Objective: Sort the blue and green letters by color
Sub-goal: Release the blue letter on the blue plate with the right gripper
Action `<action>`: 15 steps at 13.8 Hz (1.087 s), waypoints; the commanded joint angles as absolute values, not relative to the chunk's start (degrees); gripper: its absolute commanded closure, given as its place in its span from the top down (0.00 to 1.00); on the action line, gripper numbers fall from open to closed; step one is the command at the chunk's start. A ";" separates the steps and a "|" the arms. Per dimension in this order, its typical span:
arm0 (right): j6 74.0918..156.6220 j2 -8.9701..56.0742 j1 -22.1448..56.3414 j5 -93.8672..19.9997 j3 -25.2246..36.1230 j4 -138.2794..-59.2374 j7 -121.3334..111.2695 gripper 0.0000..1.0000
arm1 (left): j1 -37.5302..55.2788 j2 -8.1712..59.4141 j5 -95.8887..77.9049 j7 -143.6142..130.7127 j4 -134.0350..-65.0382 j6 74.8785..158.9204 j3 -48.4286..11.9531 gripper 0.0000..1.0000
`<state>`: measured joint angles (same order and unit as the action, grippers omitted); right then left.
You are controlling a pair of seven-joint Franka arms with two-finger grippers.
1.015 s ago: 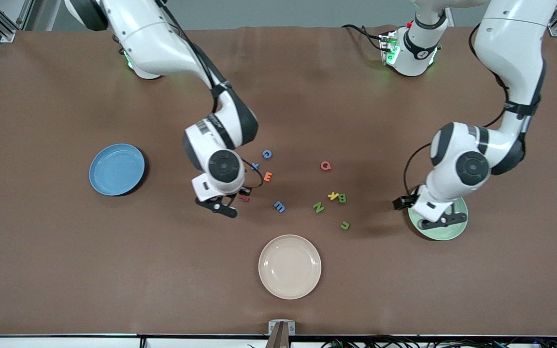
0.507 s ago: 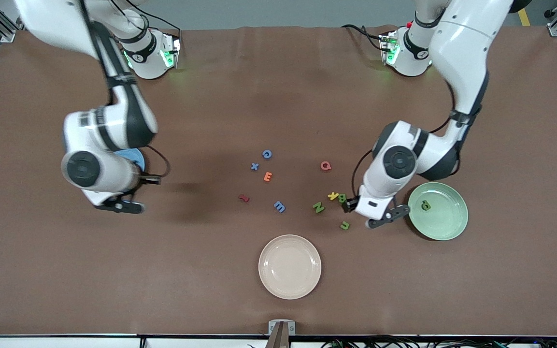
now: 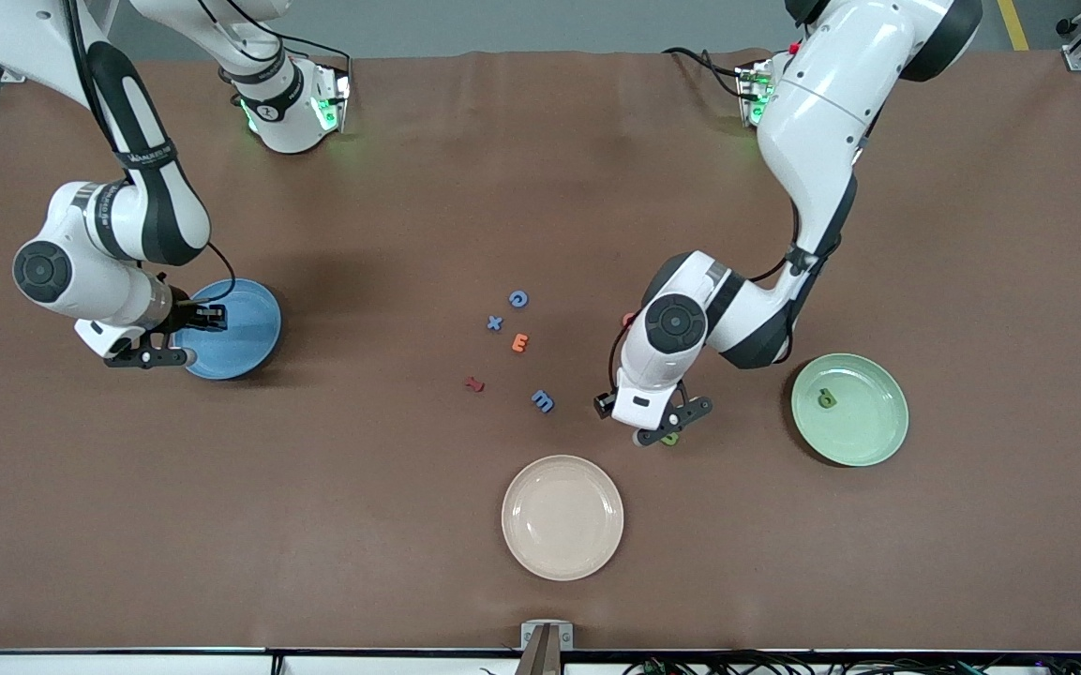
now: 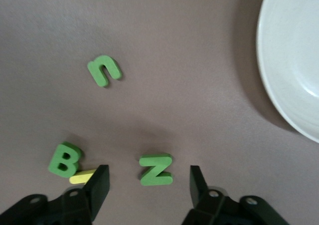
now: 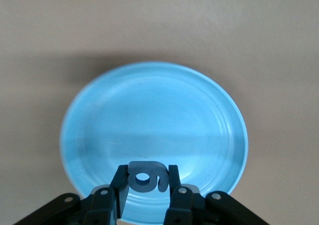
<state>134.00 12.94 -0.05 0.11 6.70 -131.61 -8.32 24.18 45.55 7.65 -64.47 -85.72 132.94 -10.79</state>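
Hiding green B (image 4: 64,159), N (image 4: 156,168), left arm (image 3: 690,337)

Yellow letter (image 4: 82,177) mostly hidden by left gripper (image 4: 147,184) fingers (image 4: 97,185); white plate (image 4: 289,60) cut by edge.

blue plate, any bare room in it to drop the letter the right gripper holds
Yes. The blue plate lies wholly bare, rim to rim, under the right gripper, which is shut on the blue g. The crowded spot is mid-table, where the left gripper hovers open around the green N.
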 commanded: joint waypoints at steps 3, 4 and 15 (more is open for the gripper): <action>135.35 11.25 -1.41 -0.17 5.10 -133.95 -8.96 0.56 | 25.66 47.98 8.53 -67.58 -83.76 134.21 -9.93 0.61; 135.35 11.25 -1.41 -0.26 5.10 -133.95 -8.88 0.98 | 25.93 48.25 8.53 -67.67 -83.76 134.21 -9.93 0.60; 134.12 12.92 19.58 -2.98 4.75 -126.31 24.75 1.00 | 25.93 48.96 8.61 -67.85 -83.76 134.21 -9.84 0.10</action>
